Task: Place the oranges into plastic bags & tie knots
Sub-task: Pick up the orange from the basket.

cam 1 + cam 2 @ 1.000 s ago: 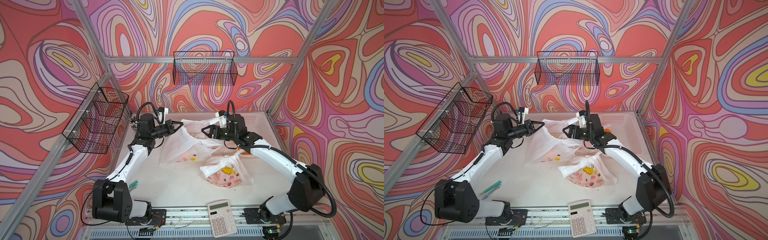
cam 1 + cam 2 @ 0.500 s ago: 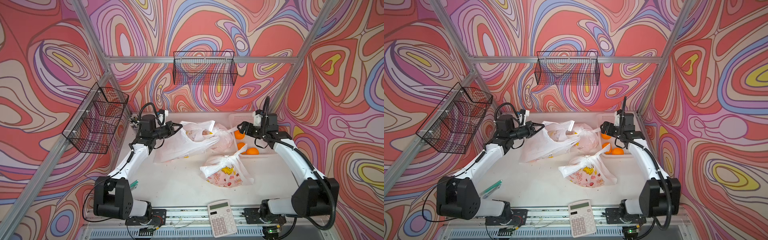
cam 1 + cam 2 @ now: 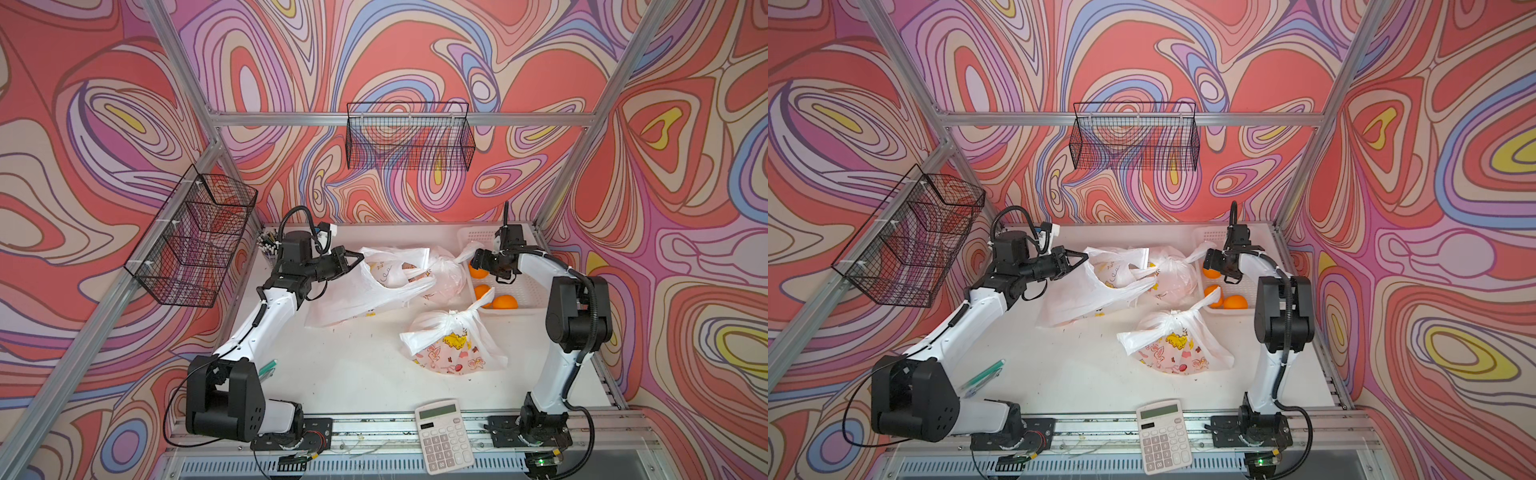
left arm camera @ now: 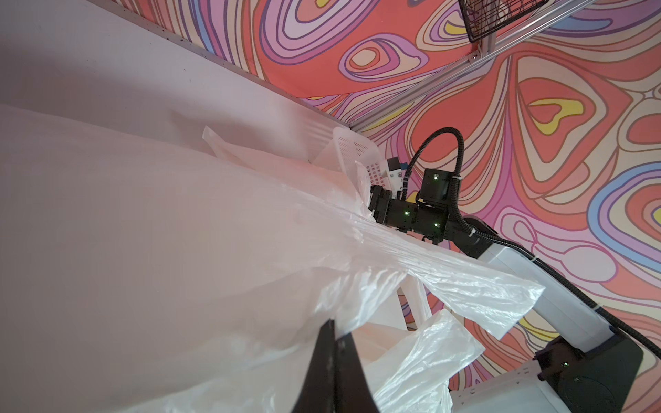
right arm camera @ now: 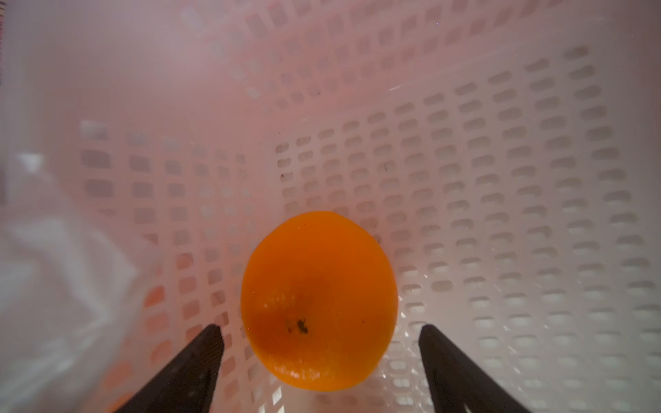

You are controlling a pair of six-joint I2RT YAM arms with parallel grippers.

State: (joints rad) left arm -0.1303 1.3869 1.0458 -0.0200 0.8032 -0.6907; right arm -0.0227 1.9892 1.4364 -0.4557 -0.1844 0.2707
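While the left gripper (image 3: 358,259) pinches the open bag (image 3: 353,299) at the table's 11 o'clock, the right gripper (image 5: 320,330), jaws wide, brackets an orange (image 5: 318,286) in the basket (image 3: 525,289) at 2 o'clock; the bag lies toward its 9 o'clock.

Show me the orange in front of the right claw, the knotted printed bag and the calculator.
orange (image 5: 318,300): right wrist view, middle of its peel.
knotted printed bag (image 3: 457,353): in a top view, on its printed belly.
calculator (image 3: 445,446): in a top view, on its keypad.
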